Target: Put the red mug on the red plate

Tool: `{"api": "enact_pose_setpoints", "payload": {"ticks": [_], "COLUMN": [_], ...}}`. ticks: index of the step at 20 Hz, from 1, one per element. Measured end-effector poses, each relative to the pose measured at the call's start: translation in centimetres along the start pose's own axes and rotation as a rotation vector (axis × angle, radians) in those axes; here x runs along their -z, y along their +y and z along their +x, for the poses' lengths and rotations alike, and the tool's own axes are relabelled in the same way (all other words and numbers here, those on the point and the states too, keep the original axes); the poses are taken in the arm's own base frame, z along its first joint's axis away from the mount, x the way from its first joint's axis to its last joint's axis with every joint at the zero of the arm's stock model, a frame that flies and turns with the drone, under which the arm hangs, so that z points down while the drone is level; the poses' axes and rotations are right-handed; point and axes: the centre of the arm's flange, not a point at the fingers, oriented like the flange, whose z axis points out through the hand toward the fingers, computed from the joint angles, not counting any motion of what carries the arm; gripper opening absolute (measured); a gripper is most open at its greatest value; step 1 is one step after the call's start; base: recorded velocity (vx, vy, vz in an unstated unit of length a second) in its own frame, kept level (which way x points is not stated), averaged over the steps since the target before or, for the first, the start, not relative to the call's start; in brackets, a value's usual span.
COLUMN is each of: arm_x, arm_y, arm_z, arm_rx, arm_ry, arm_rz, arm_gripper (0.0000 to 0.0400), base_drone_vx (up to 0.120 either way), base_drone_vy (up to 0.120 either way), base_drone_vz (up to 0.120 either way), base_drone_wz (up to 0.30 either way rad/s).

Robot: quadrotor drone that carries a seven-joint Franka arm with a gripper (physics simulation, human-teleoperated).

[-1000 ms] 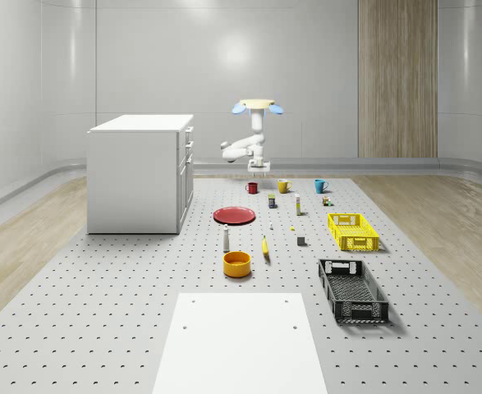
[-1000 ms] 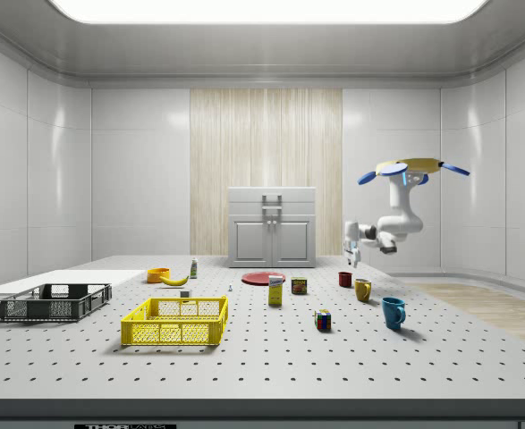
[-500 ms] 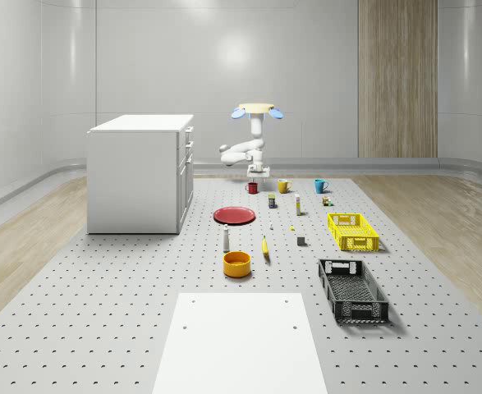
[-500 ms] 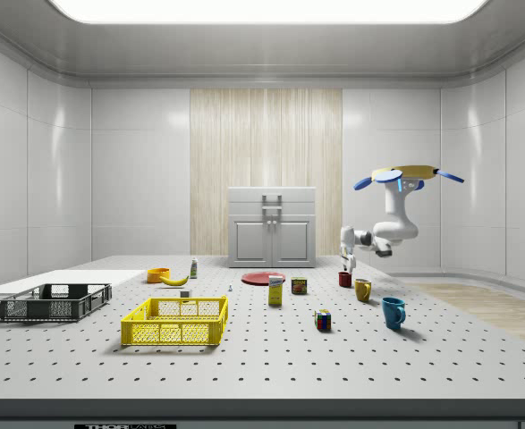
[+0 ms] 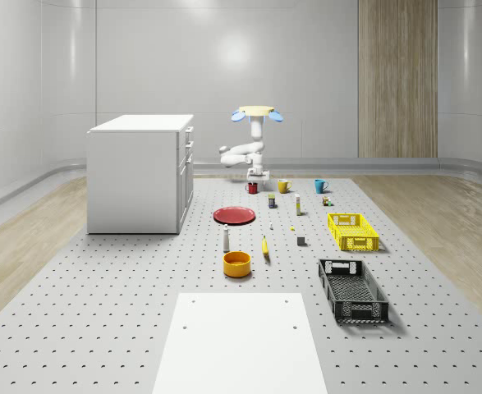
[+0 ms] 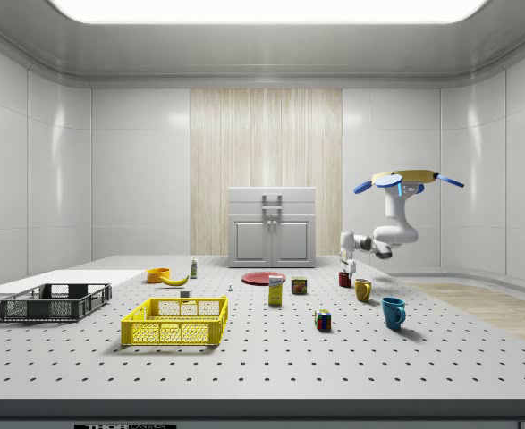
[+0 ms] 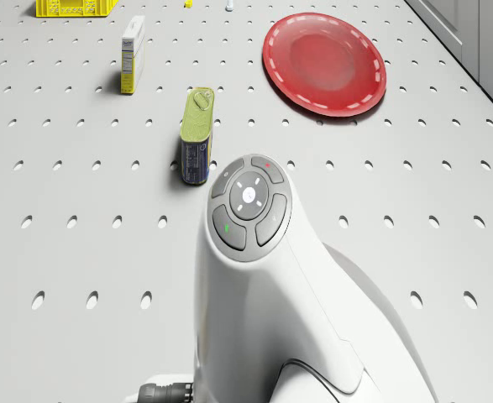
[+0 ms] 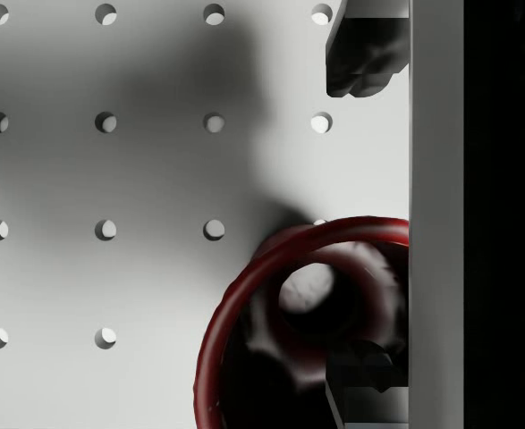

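Two crates come first in the whole-scene view: a black crate nearest, at four o'clock from an orange bowl, and a yellow crate farther back, at twelve o'clock from the black one. A banana is seen just beside the bowl, at its one o'clock.

Farther on, the red plate is laid flat on the perforated table, with a white cabinet at its nine o'clock. The red mug is found upright on the table at the plate's one o'clock, near the plate but apart from it. A yellow mug and a blue mug are lined up at the red mug's three o'clock.

The gripper is held directly above the red mug, pointed down at it. In the wrist view its fingers are seen spread apart, one outside the rim and the other over the mug's mouth; nothing is clamped between them. In the side view the gripper is seen just over the red mug.

Farthest back, the drone is seen hovering in the air, at twelve o'clock from the red mug, with the arm bent down from it towards the mug.
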Motion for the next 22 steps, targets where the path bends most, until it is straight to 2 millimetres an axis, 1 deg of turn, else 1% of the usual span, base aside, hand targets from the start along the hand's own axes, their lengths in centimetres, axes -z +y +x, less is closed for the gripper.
{"api": "enact_pose_setpoints", "payload": {"ticks": [6,7,8,9,10,12,14,16,18,21,22], "arm_x": [-0.6,-0.7,-0.7,-0.8,-0.8,-0.9,-0.9,-1.0,-0.9,-0.1,0.2], "arm_y": [0.2,0.2,0.2,0.2,0.2,0.2,0.2,0.2,0.2,0.2,0.2], "arm_z": [0.2,0.2,0.2,0.2,0.2,0.2,0.2,0.2,0.2,0.2,0.2], "arm_rx": [0.0,0.0,0.0,0.0,0.0,0.0,0.0,0.0,0.0,0.0,0.0], "arm_ry": [0.0,0.0,0.0,0.0,0.0,0.0,0.0,0.0,0.0,0.0,0.0], "arm_rz": [0.0,0.0,0.0,0.0,0.0,0.0,0.0,0.0,0.0,0.0,0.0], "arm_gripper": [0.04,0.0376,0.0315,0.0268,0.0231,0.0179,0.0148,0.0129,0.0118,0.0108,0.0106], "base_drone_vx": [0.0,0.0,0.0,0.0,0.0,0.0,0.0,0.0,0.0,0.0,0.0], "base_drone_vy": [0.0,0.0,0.0,0.0,0.0,0.0,0.0,0.0,0.0,0.0,0.0], "base_drone_vz": [0.0,0.0,0.0,0.0,0.0,0.0,0.0,0.0,0.0,0.0,0.12], "base_drone_wz": [0.0,0.0,0.0,0.0,0.0,0.0,0.0,0.0,0.0,0.0,0.0]}}
